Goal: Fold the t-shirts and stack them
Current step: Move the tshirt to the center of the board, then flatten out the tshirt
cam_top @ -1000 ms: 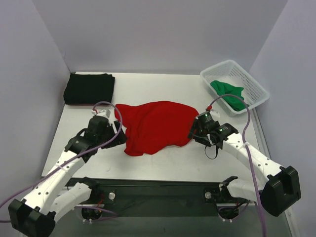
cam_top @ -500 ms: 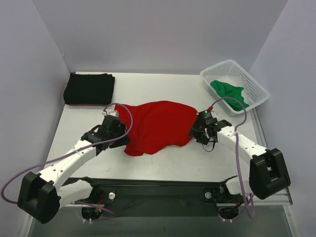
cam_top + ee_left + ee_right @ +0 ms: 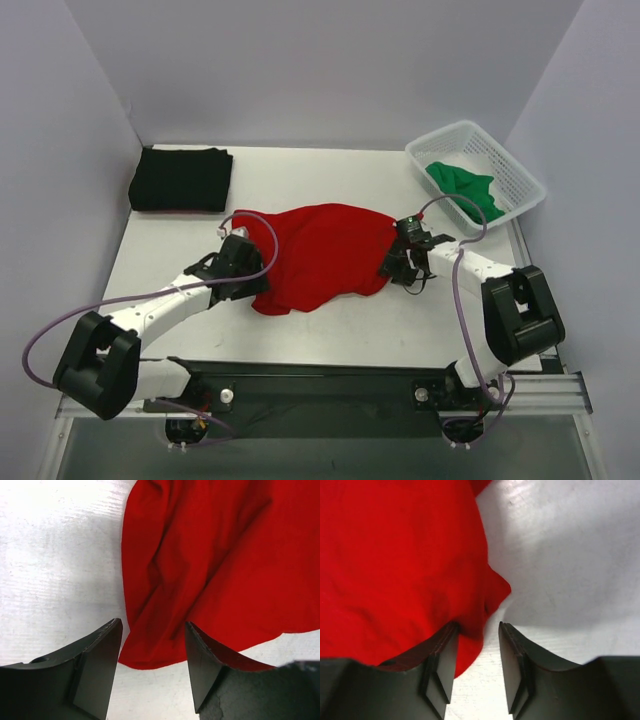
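The red t-shirt [image 3: 320, 255] lies crumpled and spread on the white table. My left gripper [image 3: 256, 279] is open at its left lower edge; in the left wrist view the shirt's hem [image 3: 200, 580] lies between and beyond the open fingers [image 3: 95, 670]. My right gripper [image 3: 392, 269] is open at the shirt's right edge; in the right wrist view the red cloth [image 3: 395, 560] reaches between the fingers [image 3: 442, 665]. The black t-shirt [image 3: 181, 178] lies folded at the back left. The green t-shirt [image 3: 462, 187] lies bunched in the basket.
The white mesh basket [image 3: 515, 172] stands at the back right corner. Purple cables loop from both arms over the table [image 3: 340, 320]. Grey walls close in the left, back and right sides.
Both grippers have moved down toward the red shirt's edges, the left one also slightly rightward. The shirt has not visibly shifted.
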